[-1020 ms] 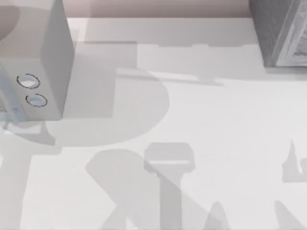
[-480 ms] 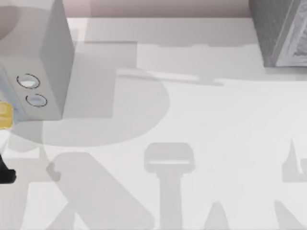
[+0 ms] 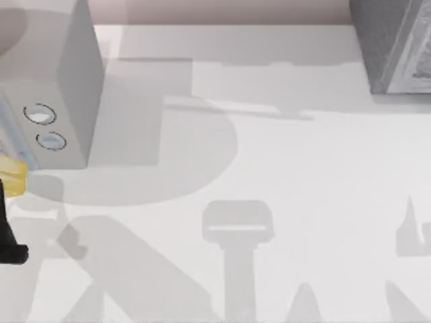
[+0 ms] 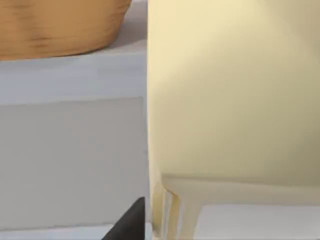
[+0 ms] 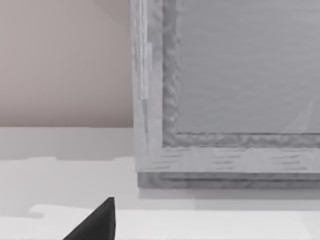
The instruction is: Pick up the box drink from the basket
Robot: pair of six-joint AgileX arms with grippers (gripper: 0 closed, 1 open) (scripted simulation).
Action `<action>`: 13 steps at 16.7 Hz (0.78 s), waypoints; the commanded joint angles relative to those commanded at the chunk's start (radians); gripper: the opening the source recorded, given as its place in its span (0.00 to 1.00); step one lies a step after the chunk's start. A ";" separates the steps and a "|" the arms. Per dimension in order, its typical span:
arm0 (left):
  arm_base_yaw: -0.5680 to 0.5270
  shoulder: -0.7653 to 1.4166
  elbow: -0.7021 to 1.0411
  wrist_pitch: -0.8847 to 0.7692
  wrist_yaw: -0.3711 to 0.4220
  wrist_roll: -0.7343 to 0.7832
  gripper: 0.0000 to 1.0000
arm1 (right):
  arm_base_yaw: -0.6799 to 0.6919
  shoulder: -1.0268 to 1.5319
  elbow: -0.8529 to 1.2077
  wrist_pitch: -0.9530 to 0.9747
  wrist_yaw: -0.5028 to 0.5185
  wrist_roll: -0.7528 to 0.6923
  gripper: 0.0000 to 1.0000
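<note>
one left end effector (image 3: 8, 232) clamped on the box drink (image 3: 12, 176) at table's left edge.

White table (image 3: 283, 175), two grey boxes (image 3: 64, 81)

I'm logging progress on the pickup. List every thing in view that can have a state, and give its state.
box drink: held in the left gripper's jaws, outside the basket.
left gripper: at the table's left edge, jaws shut on the box drink.
basket: standing on a grey ledge, apart from the box drink.
right gripper: idle, facing the grey cabinet.
</note>
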 joint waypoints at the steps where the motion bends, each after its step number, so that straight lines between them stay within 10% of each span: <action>1: 0.009 0.040 0.028 -0.030 0.030 0.031 0.00 | 0.000 0.000 0.000 0.000 0.000 0.000 1.00; 13: 0.157 0.701 0.538 -0.505 0.546 0.573 0.00 | 0.000 0.000 0.000 0.000 0.000 0.000 1.00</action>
